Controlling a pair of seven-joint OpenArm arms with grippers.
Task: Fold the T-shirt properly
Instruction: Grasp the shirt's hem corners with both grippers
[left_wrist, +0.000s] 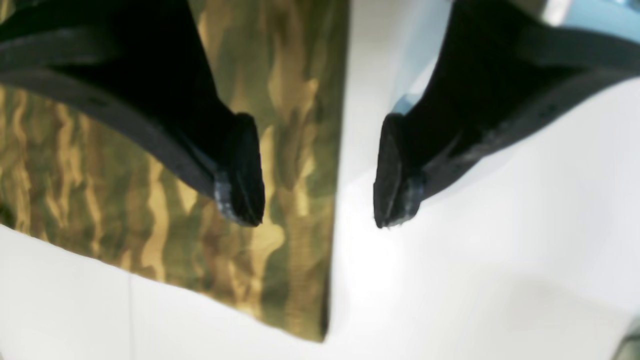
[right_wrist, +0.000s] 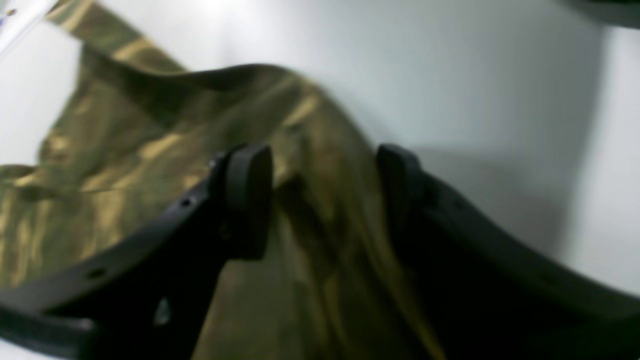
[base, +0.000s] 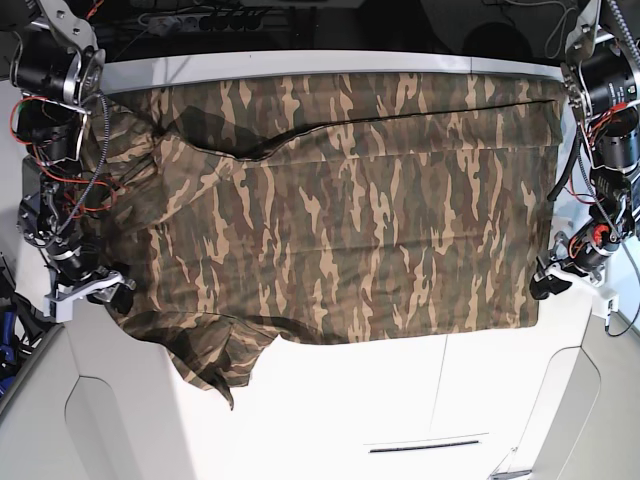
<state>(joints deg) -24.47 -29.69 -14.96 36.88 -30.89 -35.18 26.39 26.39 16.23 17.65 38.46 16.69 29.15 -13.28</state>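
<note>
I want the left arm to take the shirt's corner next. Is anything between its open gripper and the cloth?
Nothing visible. The left gripper hangs open over the straight edge of the T-shirt, one finger above cloth, the other above bare white table.

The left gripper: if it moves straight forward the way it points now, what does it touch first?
Probably the straight edge of the T-shirt: the left gripper, open, straddles it, the white table under its other finger. Depth is unclear.

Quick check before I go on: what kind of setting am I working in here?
Probably a robotics lab bench, not a home: a plain white table with the T-shirt spread across it, an arm with exposed wiring at each side, and cables by the arms.
</note>
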